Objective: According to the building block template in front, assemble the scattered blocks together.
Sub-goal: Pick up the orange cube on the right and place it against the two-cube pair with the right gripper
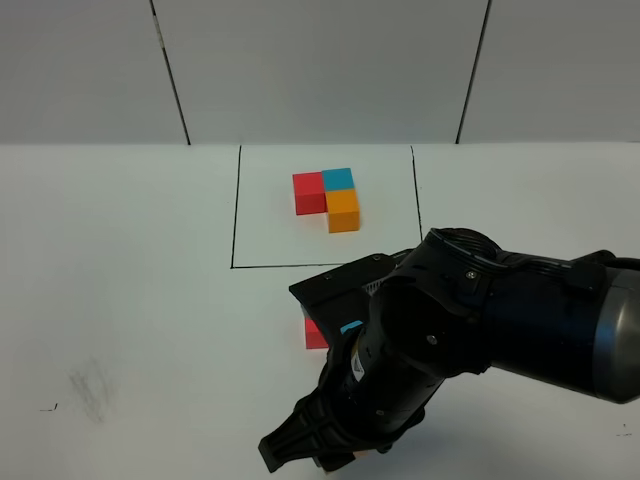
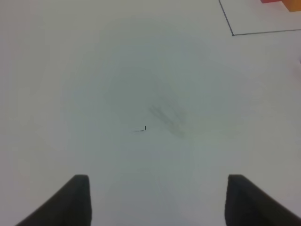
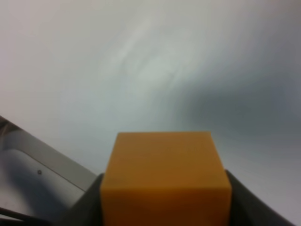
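Note:
The building block template [image 1: 327, 197] lies at the back middle inside a thin black rectangle [image 1: 236, 210]: red and blue in a row, orange below the blue. Its edge shows in the left wrist view as the template corner [image 2: 282, 3]. My right gripper [image 3: 164, 209] is shut on the orange block [image 3: 165, 174], low over the table near the front edge. Of the scattered blocks, the red block [image 1: 314, 335] peeks out from under the right arm [image 1: 480, 320]. A light blue speck [image 1: 350, 327] beside it is too small to identify. My left gripper [image 2: 157, 200] hangs open over bare table.
The bulky right arm reaches across the front middle and hides much of the table there. A faint grey smudge [image 1: 92, 385] and a small black mark [image 2: 144, 128] lie on the white table at the front left.

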